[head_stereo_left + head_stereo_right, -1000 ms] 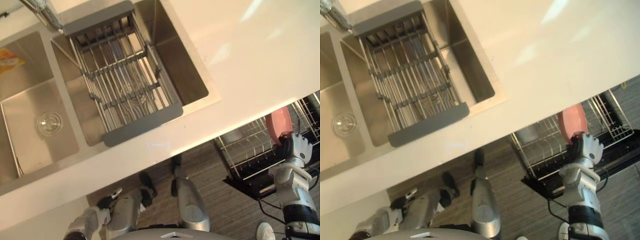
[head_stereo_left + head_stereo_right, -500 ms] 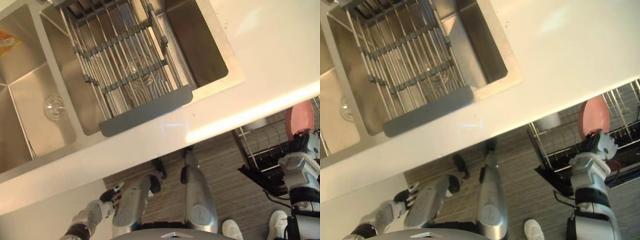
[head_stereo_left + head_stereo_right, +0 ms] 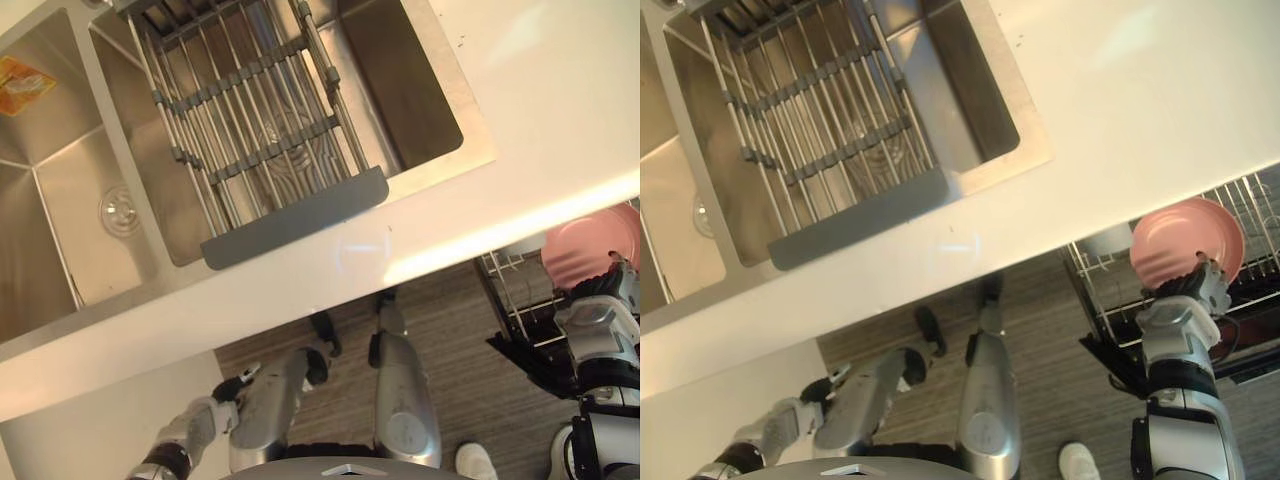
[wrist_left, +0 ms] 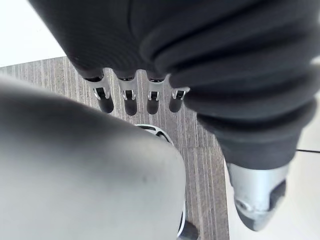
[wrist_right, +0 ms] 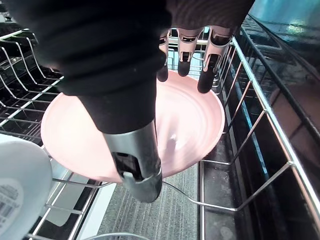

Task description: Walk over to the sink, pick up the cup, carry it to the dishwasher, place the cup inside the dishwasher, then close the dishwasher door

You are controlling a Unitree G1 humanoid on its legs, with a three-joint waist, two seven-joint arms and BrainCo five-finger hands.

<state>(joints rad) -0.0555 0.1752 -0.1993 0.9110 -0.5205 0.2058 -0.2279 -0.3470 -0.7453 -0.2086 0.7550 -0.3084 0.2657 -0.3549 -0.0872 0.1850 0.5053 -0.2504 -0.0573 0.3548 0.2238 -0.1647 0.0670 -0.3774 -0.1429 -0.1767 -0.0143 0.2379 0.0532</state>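
A cup shows; the thing at my right hand is a pink plate (image 5: 190,125). It lies tilted on the wires of the dishwasher rack (image 5: 260,100), below the counter's edge at the right (image 3: 1188,240). My right hand (image 5: 182,55) hovers just over the plate, open, its fingers straight and its thumb stretched out in front. My right hand (image 3: 1185,295) overlaps the plate's lower edge in the right eye view. My left hand (image 3: 225,390) hangs low beside my body, open with straight fingers (image 4: 129,97) and nothing in it.
A white cup lies in the rack next to the plate. The white counter (image 3: 560,120) holds a steel double sink (image 3: 420,90) with a grey wire drainer (image 3: 260,150) across it. An orange packet (image 3: 20,85) lies far left. A person's white shoe (image 3: 1078,462) is on the floor.
The right hand has gone from curled on the plate to open. The plate has tipped from standing on edge to lying with its face showing. The camera shifted earlier.
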